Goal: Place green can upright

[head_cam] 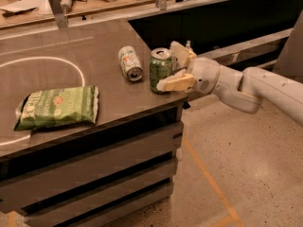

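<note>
We see the robot's claw (pixel 168 66) at the right-hand edge of the worktop (pixel 94 41), its two cream fingers (pixel 176 82) spread and set on either side of the green can (pixel 161 69), the grip released. One finger sits behind the can near its silver rim, and the other lies low across its front. We cannot tell whether either finger touches the can. The can stands upright near the worktop's front right corner. The white arm (pixel 251 86) reaches in from the right, above the speckled floor (pixel 246 174). Just left of the green can, a paler can (pixel 130 63) lies on its side, apart from it. Farther left, a green chip bag (pixel 59 106) lies flat, overlapping a white circle (pixel 47 59) marked on the worktop.
</note>
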`<control>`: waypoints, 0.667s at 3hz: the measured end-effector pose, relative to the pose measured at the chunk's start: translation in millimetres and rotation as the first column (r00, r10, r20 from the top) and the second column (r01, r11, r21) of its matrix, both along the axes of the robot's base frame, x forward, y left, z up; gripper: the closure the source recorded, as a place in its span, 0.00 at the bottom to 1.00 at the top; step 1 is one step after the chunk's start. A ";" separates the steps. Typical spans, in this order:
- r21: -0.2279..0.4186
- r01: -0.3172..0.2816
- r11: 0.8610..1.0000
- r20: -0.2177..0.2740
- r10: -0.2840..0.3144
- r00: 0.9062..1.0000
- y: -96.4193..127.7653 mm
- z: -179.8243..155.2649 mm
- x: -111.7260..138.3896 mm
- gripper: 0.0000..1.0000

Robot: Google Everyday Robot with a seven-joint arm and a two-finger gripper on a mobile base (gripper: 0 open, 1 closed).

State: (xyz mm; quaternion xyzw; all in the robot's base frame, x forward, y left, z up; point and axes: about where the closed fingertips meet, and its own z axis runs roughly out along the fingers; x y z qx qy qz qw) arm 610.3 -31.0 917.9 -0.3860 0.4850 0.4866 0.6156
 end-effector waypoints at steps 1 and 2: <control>-0.111 0.027 0.993 -0.001 -0.027 1.000 -21.2 10.4 -4.0 0.00; -0.190 0.038 0.981 -0.001 -0.039 0.999 -39.4 18.0 -2.5 0.00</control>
